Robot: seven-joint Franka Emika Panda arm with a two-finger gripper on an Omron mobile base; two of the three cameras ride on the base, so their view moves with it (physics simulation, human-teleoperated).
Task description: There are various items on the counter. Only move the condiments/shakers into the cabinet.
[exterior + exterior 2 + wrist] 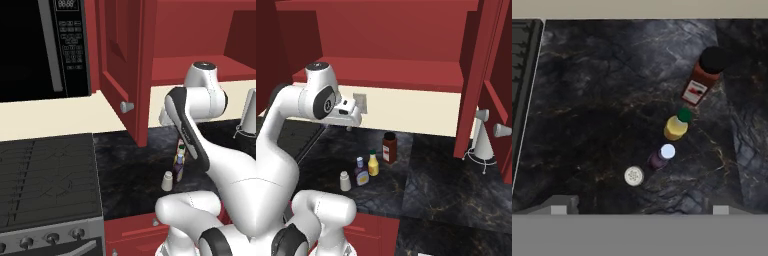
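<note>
Counter point(446, 185) fills the lower half of the right base view, with four small items clustered left of centre: a white shaker point(345, 181) lowest, a purple bottle point(361, 172) just beside it up-right, a yellow bottle point(373, 164) next, and a red-brown jar point(389, 147) with a black lid furthest up. All four stand upright, none yet moved. The hand view shows the same row running diagonally from lower centre to upper right: shaker point(634, 176), purple bottle point(661, 156), yellow bottle point(676, 126), jar point(704, 75).

The cabinet point(386, 70) spans the top of the right base view, its door point(481, 80) swung open at the right edge and its red shelf bare.

The gripper point(639, 210) hangs well above the counter, looking down on the row; its two tips sit far apart at the bottom corners of the hand view, with nothing between them.

My reading is that the first pick has not begun and the arm is still choosing a target. The shaker lies nearest the tips, but the next move likely calls for a descent farther back, over one of the bottles or the jar, keeping clear of the items close by, then a lift to the shelf.
</note>
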